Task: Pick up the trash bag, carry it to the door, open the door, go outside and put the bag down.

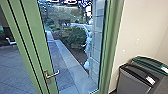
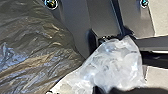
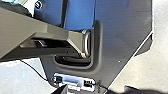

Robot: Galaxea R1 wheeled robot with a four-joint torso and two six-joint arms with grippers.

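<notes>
A green-framed glass door (image 1: 44, 53) stands in front of me in the head view, with a metal lever handle (image 1: 52, 74) low on its frame. The left wrist view shows the dark, crinkled trash bag (image 2: 32, 47) and its whitish, see-through gathered part (image 2: 115, 65). My left gripper (image 2: 104, 89) is shut on that pale part of the bag. In the right wrist view my right gripper (image 3: 96, 90) is open, its dark tips well apart and nothing visible between them.
Two bins, one grey with a black lid (image 1: 135, 80) and one green-lidded (image 1: 150, 62), stand at the right by a pale wall (image 1: 135, 30). Beyond the glass are paving (image 1: 15, 67), a low stone kerb (image 1: 68, 58) and bushes (image 1: 73, 37).
</notes>
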